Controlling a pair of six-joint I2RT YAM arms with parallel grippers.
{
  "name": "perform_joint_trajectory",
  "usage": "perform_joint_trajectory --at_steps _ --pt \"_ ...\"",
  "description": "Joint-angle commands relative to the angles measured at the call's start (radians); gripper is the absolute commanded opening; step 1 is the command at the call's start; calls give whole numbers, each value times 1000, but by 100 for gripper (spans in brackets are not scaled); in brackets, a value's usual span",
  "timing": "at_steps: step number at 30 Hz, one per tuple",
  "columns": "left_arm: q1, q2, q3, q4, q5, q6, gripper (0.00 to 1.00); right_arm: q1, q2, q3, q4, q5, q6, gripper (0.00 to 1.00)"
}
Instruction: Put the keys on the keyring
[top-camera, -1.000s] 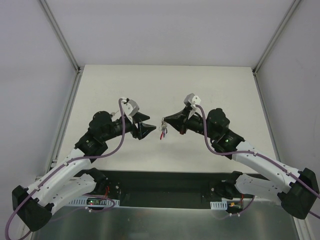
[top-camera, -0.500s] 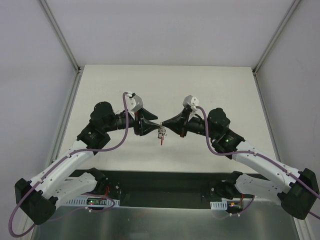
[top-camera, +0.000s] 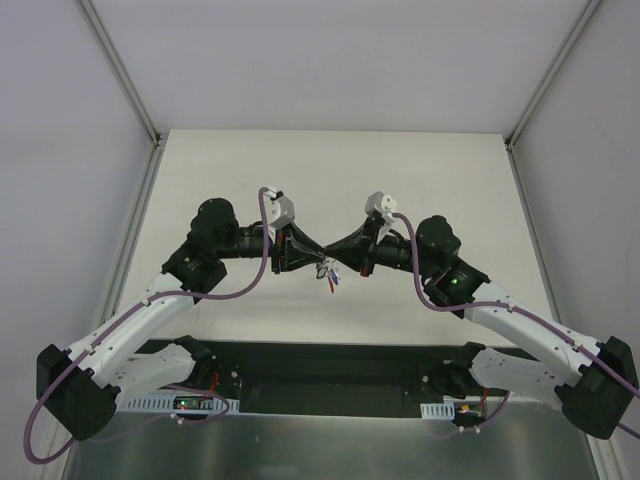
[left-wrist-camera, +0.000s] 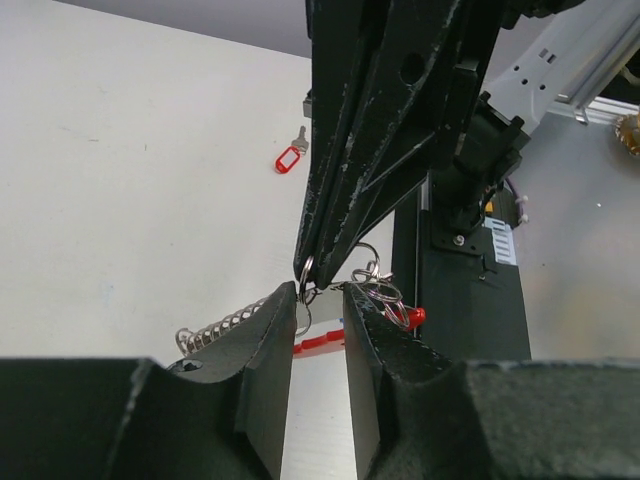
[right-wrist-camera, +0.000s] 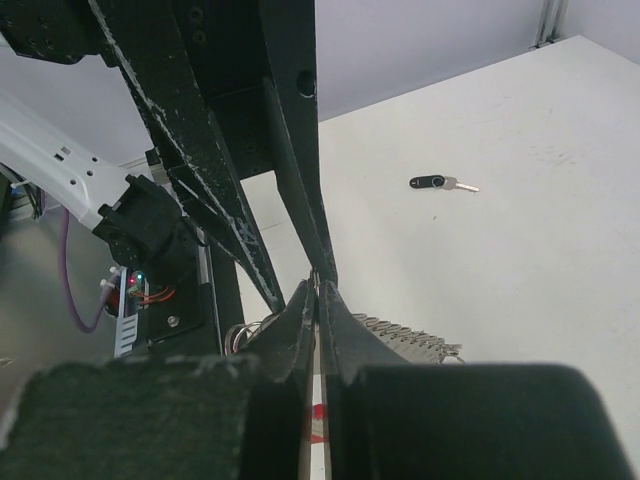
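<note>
I see shiny silver metal on the keyring (left-wrist-camera: 372, 280), glossy red plastic on a key tag (left-wrist-camera: 288, 160), scuffed matt black on my left gripper (left-wrist-camera: 318, 292), and a matt white table (left-wrist-camera: 120, 200).

Premises: a robotics laboratory test cell. Grounds for this finding:

- A plain white bench (top-camera: 250, 160) is closed in by blank pale wall panels (top-camera: 330, 60) set in bare aluminium frame posts (top-camera: 120, 70).
- Two robot arms, the left arm (top-camera: 140, 320) and the right arm (top-camera: 520, 330), are bolted to a black base plate (top-camera: 330, 365) at the near edge.
- Purple cables (top-camera: 245, 285) run exposed along the arms.
- Open circuit boards (top-camera: 185, 402) with lit indicator lamps sit by the arm bases.
- No domestic or retail fittings are in view.
</note>
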Motion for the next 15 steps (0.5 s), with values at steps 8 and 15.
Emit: perform_joint_trajectory --at_steps 8,15 --pt "13 -9 41 18 153 77 15 -4 -23 37 109 -72 7 2" --pt "17 -9 41 15 138 68 0 -6 -24 31 109 -82 -1 1"
